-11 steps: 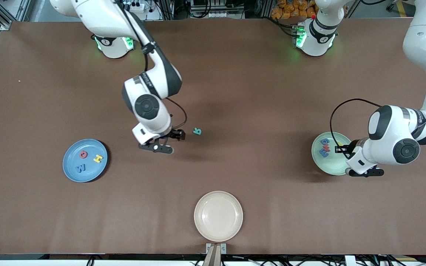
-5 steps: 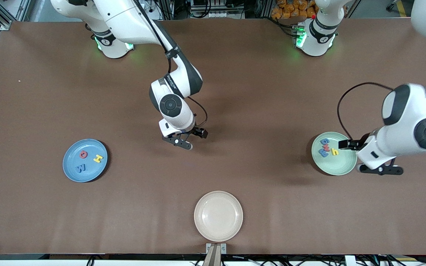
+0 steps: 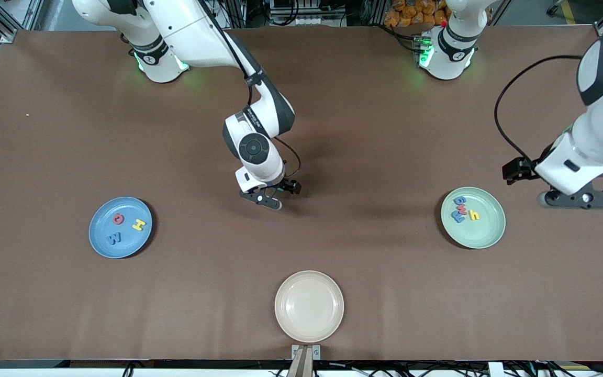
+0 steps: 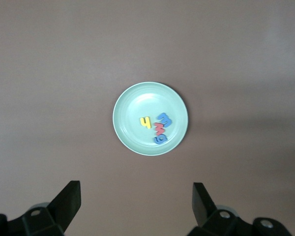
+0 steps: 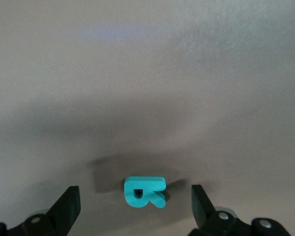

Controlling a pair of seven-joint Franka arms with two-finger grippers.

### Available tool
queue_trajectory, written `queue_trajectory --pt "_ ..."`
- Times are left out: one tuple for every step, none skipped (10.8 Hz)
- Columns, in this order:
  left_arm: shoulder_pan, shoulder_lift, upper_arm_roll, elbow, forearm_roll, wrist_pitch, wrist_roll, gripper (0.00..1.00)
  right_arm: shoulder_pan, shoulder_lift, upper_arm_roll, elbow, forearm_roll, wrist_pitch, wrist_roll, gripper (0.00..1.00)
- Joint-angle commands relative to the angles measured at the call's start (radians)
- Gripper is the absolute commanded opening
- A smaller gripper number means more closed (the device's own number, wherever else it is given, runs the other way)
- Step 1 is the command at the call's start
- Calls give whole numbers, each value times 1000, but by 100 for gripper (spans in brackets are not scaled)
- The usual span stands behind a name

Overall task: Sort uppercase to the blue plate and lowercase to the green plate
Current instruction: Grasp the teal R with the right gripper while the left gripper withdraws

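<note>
I see the teal R (image 5: 144, 191) lying flat on the desk (image 3: 364, 131), between the spread jaws of the right gripper (image 5: 135, 209) and touching neither finger. In the front view this letter is hidden under the right gripper (image 3: 270, 198), which hangs low over the middle of the desk.

From those jaws toward the right arm's end of the desk, I find the blue plate (image 3: 103, 242). It holds three capitals: the red Q (image 3: 118, 219), the yellow H (image 3: 138, 225) and the blue W (image 3: 115, 239). They lie apart from one another inside the rim.

The green plate (image 3: 482, 236) sits toward the left arm's end of the desk. It holds the blue g (image 3: 460, 200), the red w (image 3: 461, 208), the blue m (image 3: 457, 215) and the yellow h (image 3: 473, 214). The first three lie in a close row, and the yellow h lies just beside them. The left wrist view shows the same plate (image 4: 132, 137) with all four letters grouped on one half of it.

The left gripper (image 3: 579, 199) hangs over bare desk just beside the green plate. Its jaws are spread and hold nothing; the left wrist view shows both fingers (image 4: 69, 199) wide apart with the plate well clear of them.

A cream plate (image 3: 291, 324) lies at the desk edge nearest the front camera and carries nothing.
</note>
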Motion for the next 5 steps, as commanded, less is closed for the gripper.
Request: queue_trajectory --pt "10 -71 11 -13 -67 -22 32 100 11 18 -5 15 20 9 11 100" --pt "2 -97 29 -15 -110 -25 46 100 11 20 -5 15 20 12 11 100" --pt "-71 -141 117 -19 -143 -33 66 100 11 20 -5 15 18 13 11 100" --pt "-181 -154 249 -21 -168 -37 67 100 11 23 -5 13 18 15 11 100" --pt "-291 -163 371 -21 -202 -40 68 100 11 26 -5 15 20 19 11 100"
